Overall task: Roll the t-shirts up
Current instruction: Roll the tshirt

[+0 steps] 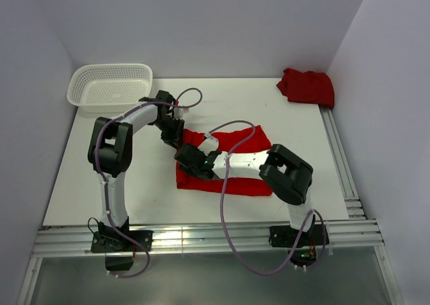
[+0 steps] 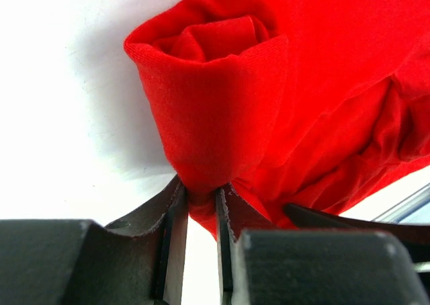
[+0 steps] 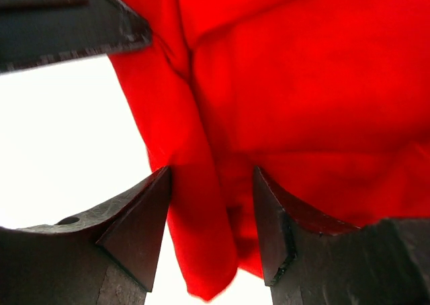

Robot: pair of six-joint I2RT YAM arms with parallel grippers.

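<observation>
your left gripper [image 2: 201,196] is clamped on a fold of the t-shirt [image 2: 222,110], arm arched forward and inward. your right gripper [image 3: 211,177] has its jaws spread, forearm lying low, pointing left.

From above, you could not see where the left gripper [image 1: 172,134] and right gripper [image 1: 189,158] met the t-shirt [image 1: 235,164]; both wrists covered its left end. In your left wrist view, the pinched bit of cloth was lost between the fingers [image 2: 173,218], and the shirt ran off the top and right edges. The right wrist view cut the cloth at the top and right too, its lowest fold blurred. The second t-shirt [image 1: 308,86], bunched in the far right corner, was too small to read.
</observation>
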